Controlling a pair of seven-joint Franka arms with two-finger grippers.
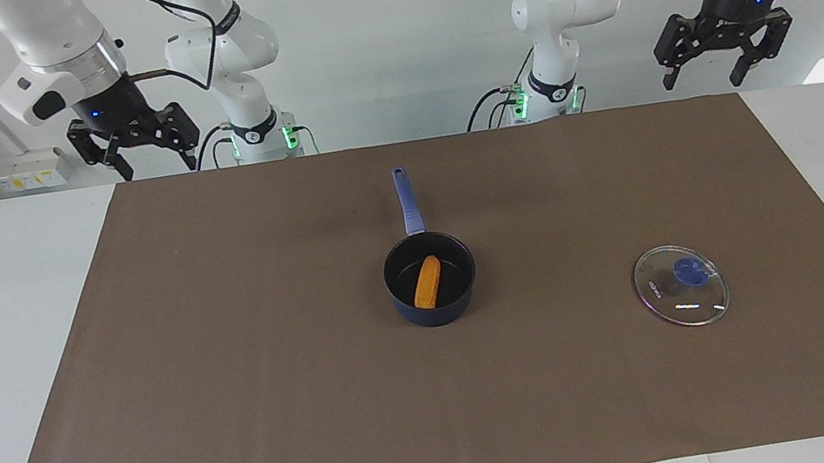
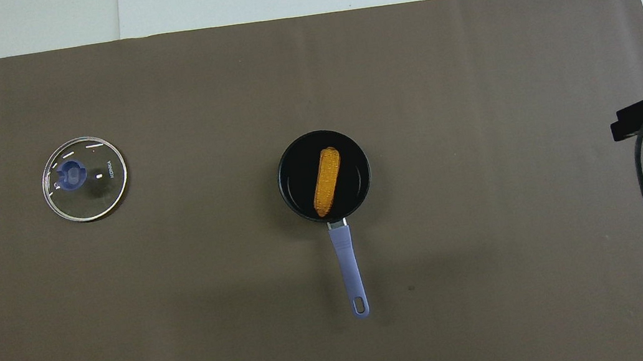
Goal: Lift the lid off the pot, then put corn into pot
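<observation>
Corn [image 1: 427,281] lay inside the pot [image 1: 430,278] at frame centre, long axis roughly along the handle; lid [image 1: 680,284] flat, lower right, well apart. Left gripper [image 1: 716,49] upper right, right gripper [image 1: 130,145] upper left, both raised, fingers spread, empty. Judged complete, neither arm needed nearer.

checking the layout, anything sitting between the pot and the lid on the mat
Nothing: only bare brown mat lies between the pot and the lid, plain in the overhead view. The corn is in the pot.
</observation>
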